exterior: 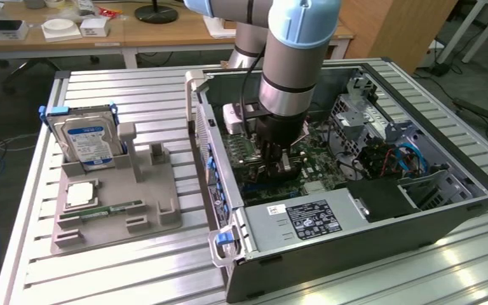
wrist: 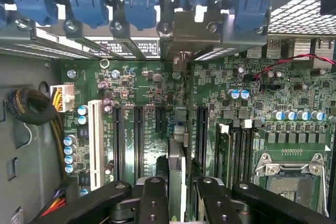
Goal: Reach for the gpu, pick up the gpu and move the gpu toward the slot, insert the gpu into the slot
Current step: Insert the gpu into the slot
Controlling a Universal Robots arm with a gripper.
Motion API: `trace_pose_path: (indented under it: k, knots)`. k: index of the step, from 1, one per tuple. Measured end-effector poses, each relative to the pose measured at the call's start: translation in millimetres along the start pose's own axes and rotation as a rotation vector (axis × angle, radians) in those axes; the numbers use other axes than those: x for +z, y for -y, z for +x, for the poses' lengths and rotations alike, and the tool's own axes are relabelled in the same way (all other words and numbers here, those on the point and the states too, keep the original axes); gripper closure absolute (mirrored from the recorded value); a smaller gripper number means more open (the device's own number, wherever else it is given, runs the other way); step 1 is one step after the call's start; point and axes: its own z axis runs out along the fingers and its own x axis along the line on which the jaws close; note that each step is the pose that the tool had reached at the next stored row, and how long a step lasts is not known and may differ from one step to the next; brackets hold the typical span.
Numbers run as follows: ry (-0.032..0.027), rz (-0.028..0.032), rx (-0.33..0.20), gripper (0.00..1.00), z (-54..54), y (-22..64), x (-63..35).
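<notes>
Hand (wrist: 177, 192) clamped on gpu (wrist: 177, 145), card edge-on, upright, long axis along slot (wrist: 179, 116), bracket toward rear chassis wall.

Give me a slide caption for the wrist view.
Hand holds the gpu edge-on above the green motherboard.

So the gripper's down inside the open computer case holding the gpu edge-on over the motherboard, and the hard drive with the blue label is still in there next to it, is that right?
Not quite. The hard drive with the blue label is not in the computer case; the exterior view shows it standing upright in the grey holder on the table, to the exterior view's left of the case. The rest holds: the gripper grips the gpu edge-on over the motherboard.
</notes>
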Motion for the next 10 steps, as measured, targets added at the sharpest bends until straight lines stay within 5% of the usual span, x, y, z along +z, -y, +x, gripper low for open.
trace_pose_path:
  k: [10]
  knots:
    - [0.0002,-0.0002,0.001,0.74,-0.2,-0.1,-2.9]
